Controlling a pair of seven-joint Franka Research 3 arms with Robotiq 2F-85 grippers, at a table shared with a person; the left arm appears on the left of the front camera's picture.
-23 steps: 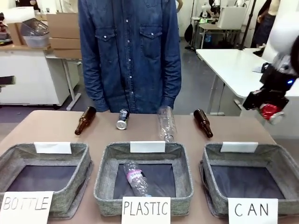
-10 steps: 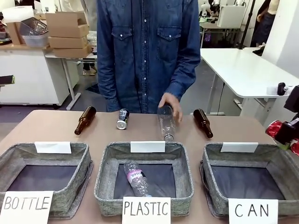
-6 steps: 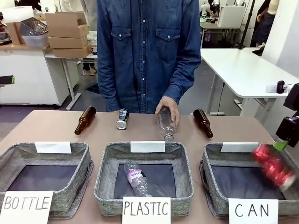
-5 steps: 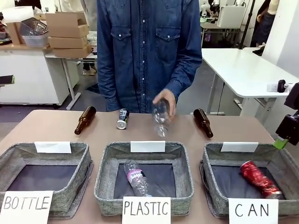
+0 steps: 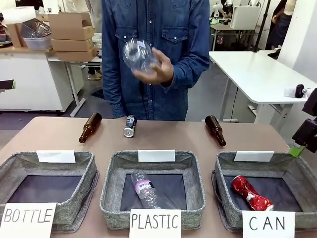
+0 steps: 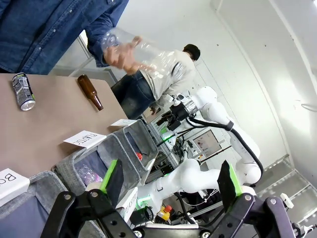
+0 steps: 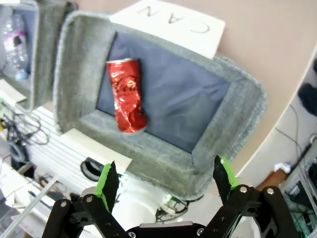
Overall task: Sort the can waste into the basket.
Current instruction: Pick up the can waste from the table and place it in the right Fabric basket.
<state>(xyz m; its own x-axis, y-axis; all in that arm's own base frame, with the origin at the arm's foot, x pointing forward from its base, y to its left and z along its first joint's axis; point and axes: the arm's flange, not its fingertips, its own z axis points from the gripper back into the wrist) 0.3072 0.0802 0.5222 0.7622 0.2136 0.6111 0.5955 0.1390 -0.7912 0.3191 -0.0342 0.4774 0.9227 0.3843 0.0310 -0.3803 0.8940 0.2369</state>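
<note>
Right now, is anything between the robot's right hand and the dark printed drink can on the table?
Yes: a brown glass bottle lies on the table between the open right hand and the dark printed drink can. A path above it looks clear.

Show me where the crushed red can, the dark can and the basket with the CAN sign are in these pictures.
crushed red can [image 5: 251, 193]: front view, middle of its dented body.
dark can [image 5: 130, 126]: front view, its printed side.
CAN basket [image 5: 290, 159]: front view, the far rim.
</note>
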